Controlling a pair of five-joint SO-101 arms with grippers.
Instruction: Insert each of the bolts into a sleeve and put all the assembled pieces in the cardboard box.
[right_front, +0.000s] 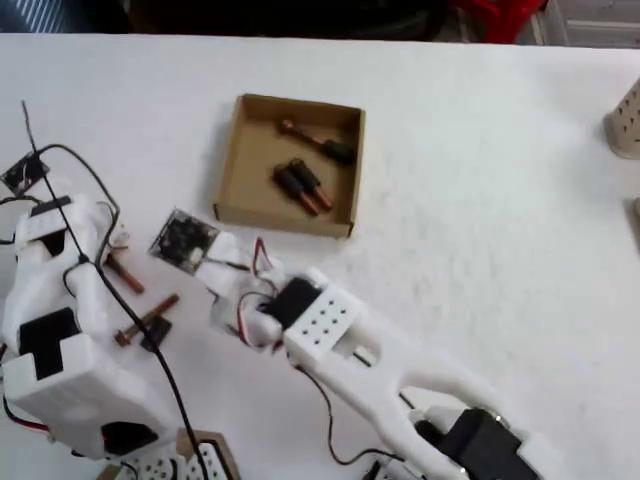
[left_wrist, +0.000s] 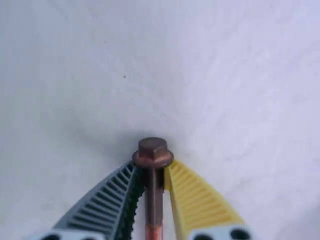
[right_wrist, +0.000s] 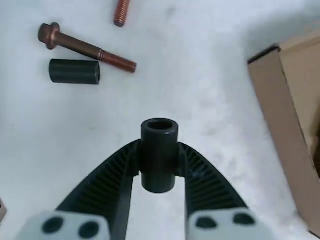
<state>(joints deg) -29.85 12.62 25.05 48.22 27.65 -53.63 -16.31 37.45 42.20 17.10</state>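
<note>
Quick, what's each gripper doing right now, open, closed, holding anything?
Left gripper: closed on a bolt.
Right gripper: closed on a sleeve.

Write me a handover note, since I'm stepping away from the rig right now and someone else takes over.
Left gripper: shut on a bolt.
Right gripper: shut on a sleeve, near the cardboard box.
On the table: one loose bolt beside one loose sleeve.
Done: what look like three assembled pieces lie in the box.
Left: join the held bolt and sleeve, assemble the loose pair, box both.
</note>
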